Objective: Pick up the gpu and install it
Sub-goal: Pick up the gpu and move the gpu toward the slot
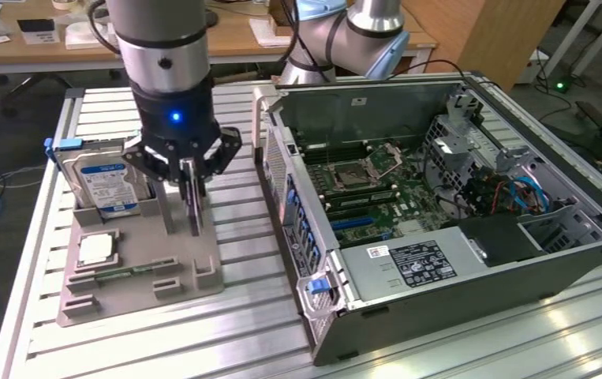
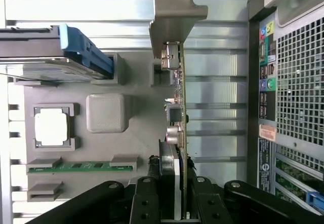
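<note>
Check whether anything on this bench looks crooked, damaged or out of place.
Nothing stands out. The gpu stands on edge, straight, clamped in the gripper at the grey holder. The hard drive, processor and memory stick sit squarely in their pockets, and the open computer case shows no visible damage.

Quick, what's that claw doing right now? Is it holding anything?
The claw: closed on the gpu, gripping the card on edge above the gray parts tray.

gpu (image 2: pixel 175 113) end hidden inside claw (image 2: pixel 174 189)
</note>
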`<state>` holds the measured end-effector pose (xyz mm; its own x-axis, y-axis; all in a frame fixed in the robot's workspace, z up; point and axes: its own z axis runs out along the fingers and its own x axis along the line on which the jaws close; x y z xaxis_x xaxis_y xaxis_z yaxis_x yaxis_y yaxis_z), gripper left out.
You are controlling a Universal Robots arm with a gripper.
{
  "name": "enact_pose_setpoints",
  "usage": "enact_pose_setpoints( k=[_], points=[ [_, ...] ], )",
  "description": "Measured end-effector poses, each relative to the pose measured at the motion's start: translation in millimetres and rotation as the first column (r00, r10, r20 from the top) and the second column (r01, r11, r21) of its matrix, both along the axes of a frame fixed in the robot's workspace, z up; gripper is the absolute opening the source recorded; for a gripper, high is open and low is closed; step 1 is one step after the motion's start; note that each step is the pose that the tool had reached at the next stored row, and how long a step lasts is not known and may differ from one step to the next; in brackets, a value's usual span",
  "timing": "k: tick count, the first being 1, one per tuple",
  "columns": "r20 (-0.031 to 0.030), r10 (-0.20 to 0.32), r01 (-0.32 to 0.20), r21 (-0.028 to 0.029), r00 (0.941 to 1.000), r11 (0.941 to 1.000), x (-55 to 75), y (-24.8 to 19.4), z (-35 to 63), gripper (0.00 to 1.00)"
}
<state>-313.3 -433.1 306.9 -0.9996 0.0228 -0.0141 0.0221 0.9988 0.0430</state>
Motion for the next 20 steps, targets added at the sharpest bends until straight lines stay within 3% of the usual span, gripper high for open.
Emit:
enact_pose_setpoints(
  k=[20],
  points=[
    [0.0, 0.0, 0.0, 0.0, 1.0, 1.0, 0.0, 0.0, 84.7, 0.28]
  ],
)
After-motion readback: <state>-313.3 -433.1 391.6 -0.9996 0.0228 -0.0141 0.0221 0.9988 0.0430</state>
